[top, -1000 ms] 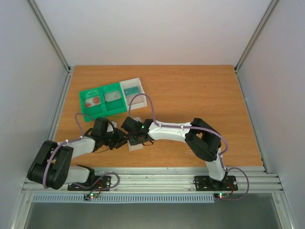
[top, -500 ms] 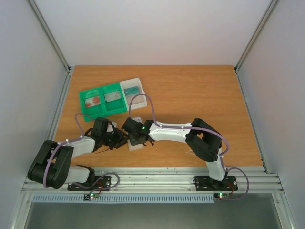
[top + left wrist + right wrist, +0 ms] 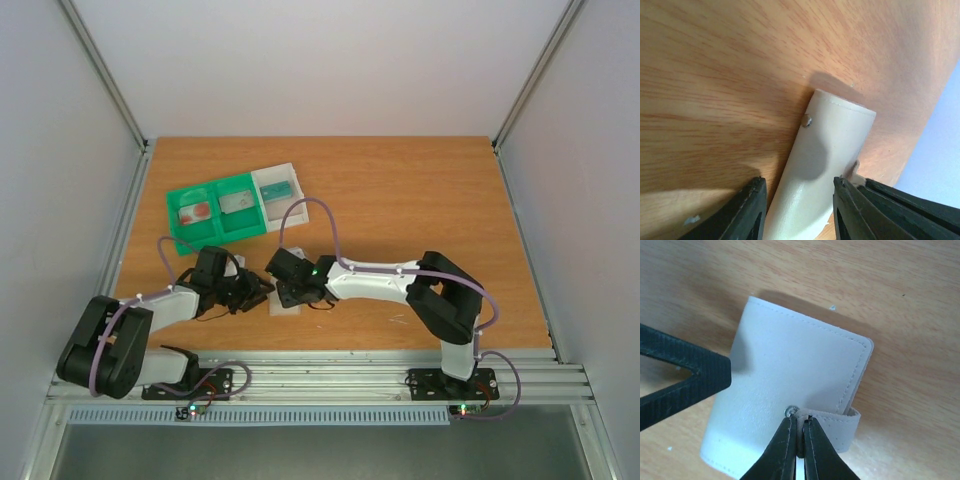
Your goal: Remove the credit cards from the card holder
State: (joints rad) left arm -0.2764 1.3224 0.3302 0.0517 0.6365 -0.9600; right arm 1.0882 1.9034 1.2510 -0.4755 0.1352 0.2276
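Note:
The pale card holder lies closed on the table near the front, between my two grippers. My left gripper has a finger on each side of its edge and is partly open. The holder shows in the left wrist view. My right gripper is shut on the white closing tab, beside a bare metal snap stud on the holder's face. No card shows in the holder. A white-and-red card, a grey card and a teal card lie in the tray.
The green-and-white three-compartment tray stands at the back left, just beyond the grippers. A left finger crosses the right wrist view close to the holder. Bare wood stretches to the right.
My right arm has shifted to the right and nearer the front, its gripper staying at the holder. The left arm has hardly moved.

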